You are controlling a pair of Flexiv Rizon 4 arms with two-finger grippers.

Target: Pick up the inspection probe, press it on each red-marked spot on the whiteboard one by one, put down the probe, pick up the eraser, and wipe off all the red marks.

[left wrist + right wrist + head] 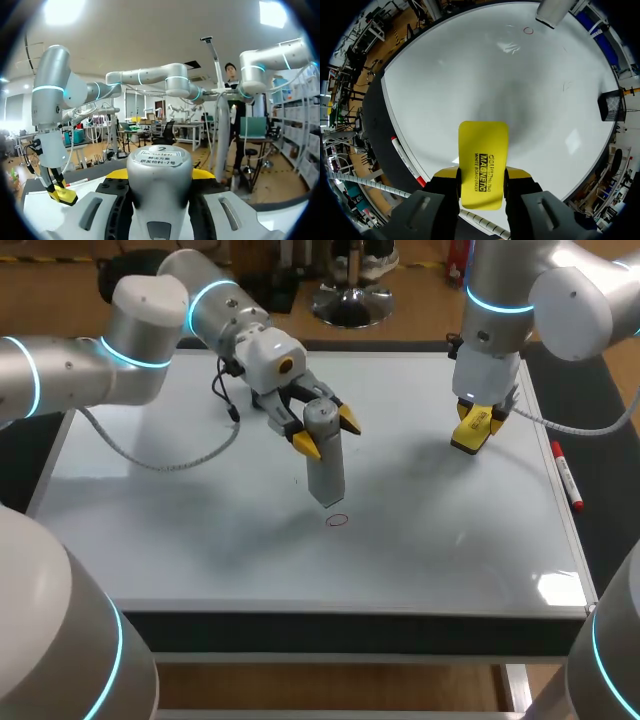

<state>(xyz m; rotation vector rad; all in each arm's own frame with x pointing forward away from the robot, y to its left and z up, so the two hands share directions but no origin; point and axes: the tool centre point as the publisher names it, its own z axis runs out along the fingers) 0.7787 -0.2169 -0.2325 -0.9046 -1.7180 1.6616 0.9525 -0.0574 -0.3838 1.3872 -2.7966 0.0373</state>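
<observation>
Left tool (327,432) is clamped on the inspection probe (324,468), near upright, tip low over the whiteboard (180,530); can't tell contact. The only red ring (337,519) I see sits just off the tip at 5 o'clock, so the press likely needs a small shift that way. Right tool (483,180) is clamped on the yellow eraser (483,150), well off at 3 o'clock.

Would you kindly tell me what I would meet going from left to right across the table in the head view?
inspection probe in the left gripper → yellow eraser in the right gripper → red-capped marker. The red circle overlaps the probe's span, so it is left out.
</observation>
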